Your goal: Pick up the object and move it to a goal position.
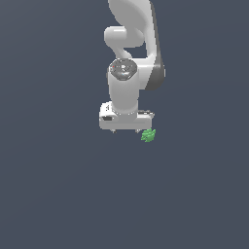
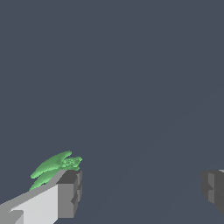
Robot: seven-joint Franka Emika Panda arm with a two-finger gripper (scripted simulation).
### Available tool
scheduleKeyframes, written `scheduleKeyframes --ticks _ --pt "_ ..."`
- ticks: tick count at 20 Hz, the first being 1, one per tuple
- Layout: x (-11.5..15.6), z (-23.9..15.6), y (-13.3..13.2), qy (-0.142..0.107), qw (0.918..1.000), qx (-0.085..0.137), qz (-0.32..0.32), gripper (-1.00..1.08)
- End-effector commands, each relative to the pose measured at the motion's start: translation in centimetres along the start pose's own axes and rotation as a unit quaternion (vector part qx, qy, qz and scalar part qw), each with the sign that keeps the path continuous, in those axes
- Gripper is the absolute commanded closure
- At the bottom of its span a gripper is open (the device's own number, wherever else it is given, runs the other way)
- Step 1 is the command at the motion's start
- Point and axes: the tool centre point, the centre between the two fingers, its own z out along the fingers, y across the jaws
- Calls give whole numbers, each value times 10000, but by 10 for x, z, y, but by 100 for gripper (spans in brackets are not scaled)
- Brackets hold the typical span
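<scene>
Hidden first: in the exterior view the white robot arm runs out of frame at twelve o'clock, so its base and upper links are cut off. The fingertips under the white, box-shaped gripper show only as short stubs; their shape is hard to read there. In the wrist view both fingers are clipped by the frame edge: one light grey finger with a dark grey pad at about seven o'clock, and only the dark pad of the other at about four o'clock. The small bright green, jagged-edged lump is partly covered by the nearer finger in the wrist view; its lower part is out of sight.

Pose: the arm hangs straight down, wrist vertical, gripper body level and pointing at the floor.

Jaws: spread wide apart, nothing between them, a broad gap of bare floor showing.

Object position: the green lump sits just beside the gripper's finger on the exterior view's right, at about four o'clock from the gripper body, outside the gap rather than within it. Whether it touches the finger cannot be told.

Room: the flat, dark slate-blue surface extends unbroken in all directions; no edges visible.
</scene>
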Motion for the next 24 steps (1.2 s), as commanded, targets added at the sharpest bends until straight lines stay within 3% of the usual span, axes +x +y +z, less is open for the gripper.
scheduleKeyframes --ticks 1,12,24 --pt "0 0 0 0 10000 0 0 -92" --pt "4 2 34 -24 9995 -84 318 -92" --pt "-2 14 9 12 9987 -97 497 -92"
